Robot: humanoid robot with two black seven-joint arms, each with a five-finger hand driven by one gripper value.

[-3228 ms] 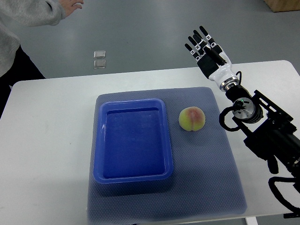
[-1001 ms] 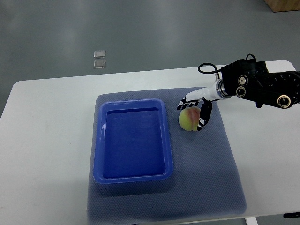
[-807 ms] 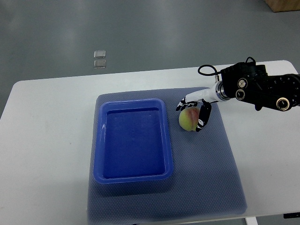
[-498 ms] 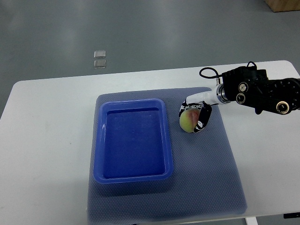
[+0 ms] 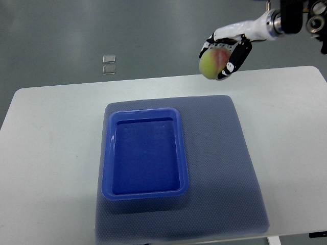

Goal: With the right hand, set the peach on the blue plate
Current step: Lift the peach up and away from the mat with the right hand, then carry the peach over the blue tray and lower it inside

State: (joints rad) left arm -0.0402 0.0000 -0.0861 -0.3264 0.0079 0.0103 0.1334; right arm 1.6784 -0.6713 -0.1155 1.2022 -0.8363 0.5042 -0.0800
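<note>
Right hand: comes in from the upper right corner, arm mostly cut off by the frame edge; fingers wrapped round the peach, firm grasp.
Peach: yellow-green w/ a red blush, held up in the air, off the mat; seen in the picture past the table's far edge, at approx. 1 o'clock from the plate.
Blue plate: deep rectangular tray w/ rounded corners, sits on the left half of the mat, long side running 12 to 6 o'clock; nothing in it.
Mat: grey-blue, textured, lies flat under the plate; its right half is bare.
Table: white, rounded corners, mat approx. centred on it.
Floor: grey; two small clear square bits, one just behind the other, lie at 11 o'clock from the plate, beyond the table's far edge.
Peach vs plate: well apart, no contact.
</note>
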